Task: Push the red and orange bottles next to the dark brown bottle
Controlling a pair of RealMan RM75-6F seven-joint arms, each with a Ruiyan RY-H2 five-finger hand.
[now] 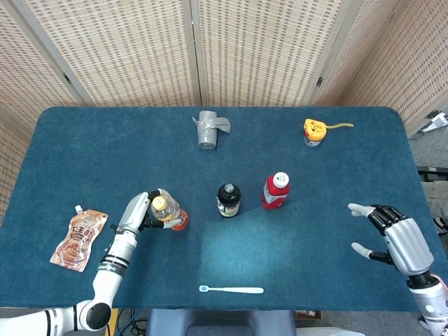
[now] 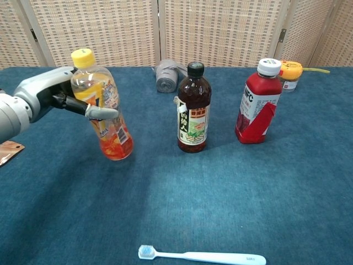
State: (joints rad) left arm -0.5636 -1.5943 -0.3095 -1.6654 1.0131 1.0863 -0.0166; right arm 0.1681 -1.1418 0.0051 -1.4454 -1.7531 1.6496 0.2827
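Observation:
The orange bottle (image 1: 168,213) (image 2: 105,121), yellow-capped and tilted with its top leaning left, stands left of the dark brown bottle (image 1: 228,199) (image 2: 193,110). My left hand (image 1: 140,210) (image 2: 49,96) grips it from the left, fingers (image 2: 99,113) curled around its middle. A gap of bare table separates the orange and brown bottles. The red bottle (image 1: 276,190) (image 2: 258,105) with a white cap stands upright just right of the brown one, apart from it. My right hand (image 1: 395,238) hovers open near the table's right edge, far from all bottles, seen only in the head view.
A light blue toothbrush (image 1: 231,289) (image 2: 201,256) lies near the front edge. A grey tape roll (image 1: 207,129) (image 2: 165,76) and a yellow-lidded jar (image 1: 314,131) (image 2: 289,74) sit at the back. A snack pouch (image 1: 79,238) lies front left.

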